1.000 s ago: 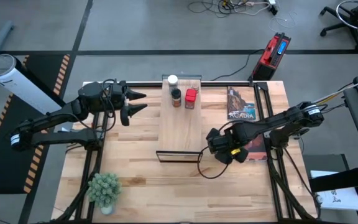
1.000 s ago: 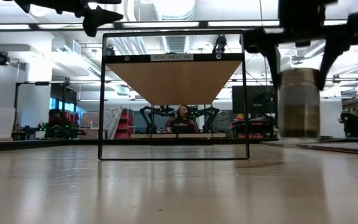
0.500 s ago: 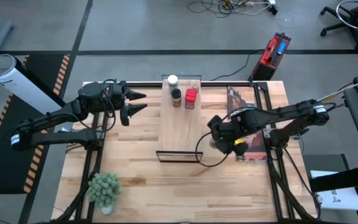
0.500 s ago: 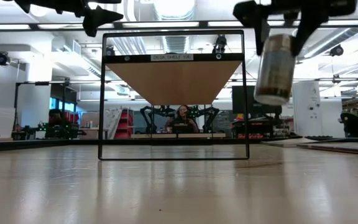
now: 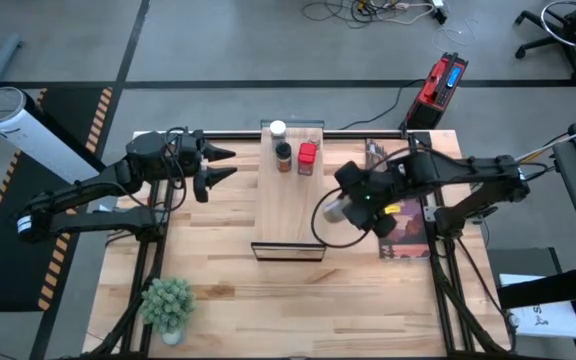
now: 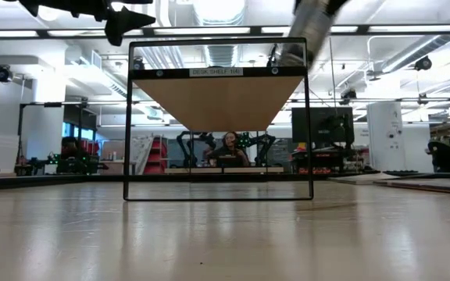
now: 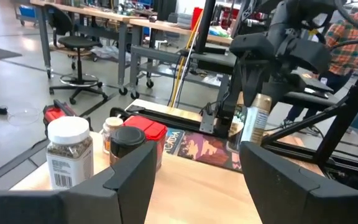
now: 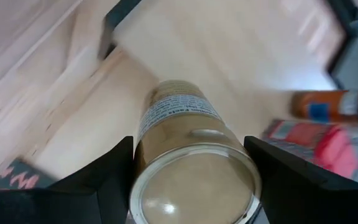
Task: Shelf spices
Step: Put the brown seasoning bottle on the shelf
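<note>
Four spice containers already stand at the far end of your shelf [image 5: 290, 200]: the white-capped jar [image 5: 277, 130], the dark black-lidded jar [image 5: 284, 155], the red tin [image 5: 307, 158] and a small pale-lidded jar, grouped close together. The fifth, the tan-topped round jar [image 5: 338, 211], sits clamped between the fingers of your right gripper [image 5: 353, 208], lifted clear of the table and tilted, with its body sticking out beyond the fingertips toward the shelf's right edge. In the right wrist view the jar [image 8: 188, 158] fills the space between the two fingers, its tan top facing the camera and the pale shelf board beyond it. In the low view the jar [image 6: 303, 31] hangs slanted at the top right corner of the dark shelf frame [image 6: 217, 121]. Behind the right gripper lies the flat printed box [image 5: 400, 210] on the tabletop [image 5: 218, 290]. Your left gripper [image 5: 220, 165] hovers well to the left of the shelf, fingers spread apart with nothing between them, pointing toward the four shelved containers. A small potted plant [image 5: 168, 303] sits near the table's front left corner.
</note>
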{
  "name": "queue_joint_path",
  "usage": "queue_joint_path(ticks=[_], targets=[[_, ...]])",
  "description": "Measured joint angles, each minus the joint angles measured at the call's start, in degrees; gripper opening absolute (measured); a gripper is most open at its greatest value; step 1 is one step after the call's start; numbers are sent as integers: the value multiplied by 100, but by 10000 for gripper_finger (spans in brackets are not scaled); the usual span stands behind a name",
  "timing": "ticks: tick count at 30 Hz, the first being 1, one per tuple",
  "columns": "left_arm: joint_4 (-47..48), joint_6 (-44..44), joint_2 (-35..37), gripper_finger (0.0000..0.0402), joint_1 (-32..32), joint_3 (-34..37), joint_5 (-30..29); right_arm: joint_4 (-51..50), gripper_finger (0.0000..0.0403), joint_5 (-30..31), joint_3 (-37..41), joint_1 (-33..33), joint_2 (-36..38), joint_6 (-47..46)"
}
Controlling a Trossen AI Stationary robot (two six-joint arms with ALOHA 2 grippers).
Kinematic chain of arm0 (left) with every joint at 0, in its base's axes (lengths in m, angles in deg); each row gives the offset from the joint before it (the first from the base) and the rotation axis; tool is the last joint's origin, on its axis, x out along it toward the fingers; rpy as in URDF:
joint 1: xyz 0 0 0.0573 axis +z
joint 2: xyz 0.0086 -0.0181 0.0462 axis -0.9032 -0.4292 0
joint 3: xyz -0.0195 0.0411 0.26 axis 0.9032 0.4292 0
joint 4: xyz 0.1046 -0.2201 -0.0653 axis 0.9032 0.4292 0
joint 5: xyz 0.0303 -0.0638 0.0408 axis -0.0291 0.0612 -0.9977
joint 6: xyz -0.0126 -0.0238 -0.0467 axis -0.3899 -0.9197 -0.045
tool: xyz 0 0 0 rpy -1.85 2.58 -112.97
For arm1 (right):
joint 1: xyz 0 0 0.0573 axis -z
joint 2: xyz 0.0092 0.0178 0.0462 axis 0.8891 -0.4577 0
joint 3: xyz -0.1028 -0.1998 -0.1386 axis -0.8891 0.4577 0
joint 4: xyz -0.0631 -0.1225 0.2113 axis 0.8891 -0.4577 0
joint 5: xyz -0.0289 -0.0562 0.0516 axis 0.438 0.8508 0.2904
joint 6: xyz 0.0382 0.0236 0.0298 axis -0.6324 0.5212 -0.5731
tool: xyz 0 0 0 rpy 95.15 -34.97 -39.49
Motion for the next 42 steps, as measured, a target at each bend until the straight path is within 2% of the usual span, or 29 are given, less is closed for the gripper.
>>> queue_joint_path(ticks=[7, 17, 21, 28, 30, 35, 42], targets=[[-376, 56, 10, 220, -2, 0, 2, 937, 255, -14, -355, 79, -209, 284], [-789, 95, -21, 220, -211, -2, 1, 867, 258, -39, -917, 346, -1162, 247], [-782, 218, -111, 220, -362, -2, 0, 656, 255, -136, -1443, 432, -1597, 92], [-838, 340, -150, 220, -479, -1, -52, -26, 262, -277, -2867, 511, -2448, -721], [-839, 356, -134, 220, -479, 0, -70, -119, 261, -539, -3200, 554, -2614, -1038], [-775, 411, -123, 220, -490, -1, -347, -742, 255, -664, -4027, 666, -3030, -1772], [-339, 684, -117, 220, -488, -2, -982, -982, 269, -984, -4101, 666, -3124, -2405]])
